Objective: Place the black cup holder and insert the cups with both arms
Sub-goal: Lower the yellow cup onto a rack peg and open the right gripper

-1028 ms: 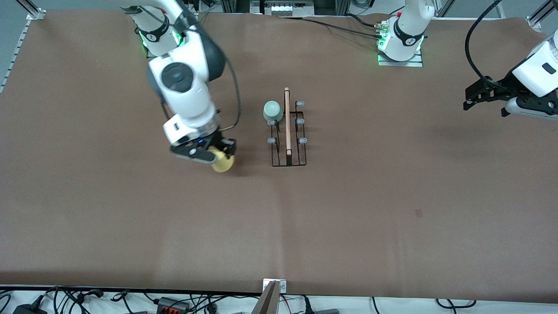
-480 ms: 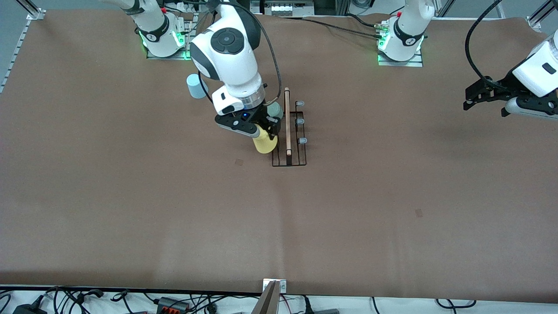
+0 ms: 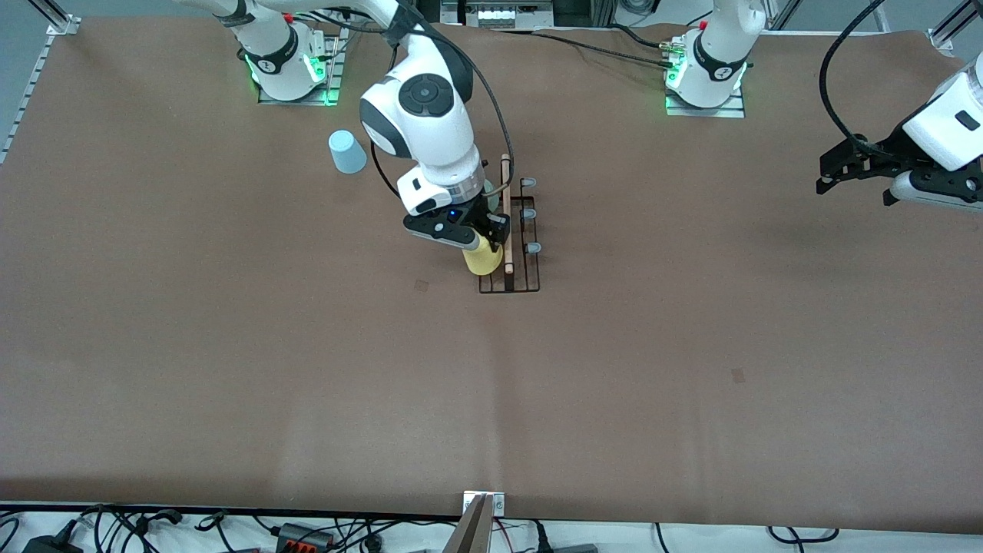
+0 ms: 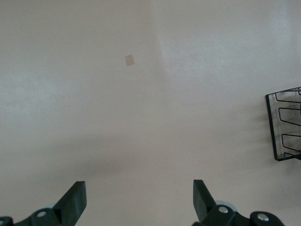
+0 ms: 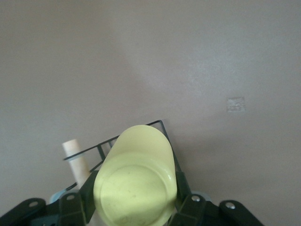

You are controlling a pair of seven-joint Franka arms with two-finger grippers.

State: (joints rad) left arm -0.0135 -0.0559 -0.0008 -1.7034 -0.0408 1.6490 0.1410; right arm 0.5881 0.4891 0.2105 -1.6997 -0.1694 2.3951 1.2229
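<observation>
The black cup holder [image 3: 518, 253] stands mid-table with its wooden rod handle [image 3: 506, 211] on top; it also shows in the right wrist view [image 5: 162, 127] and in the left wrist view [image 4: 284, 125]. My right gripper [image 3: 480, 234] is shut on the yellow cup [image 3: 483, 259], held upside down over the holder's pegs on the right arm's side; the cup shows in the lower middle of the right wrist view [image 5: 136, 183]. The pale green cup [image 3: 491, 188] sits on a peg, mostly hidden by the right arm. The light blue cup [image 3: 347, 152] stands upside down on the table near the right arm's base. My left gripper [image 3: 848, 173] waits open and empty, up over the left arm's end of the table.
A brown mat [image 3: 491, 384] covers the table. Three grey-tipped pegs [image 3: 530, 215] on the holder's side toward the left arm are bare. Cables and plugs [image 3: 307, 534] lie along the table edge nearest the front camera.
My right gripper has carried the yellow cup from the open table toward the holder and now holds it over the pegs. The light blue cup came into sight. The left arm has not moved.
</observation>
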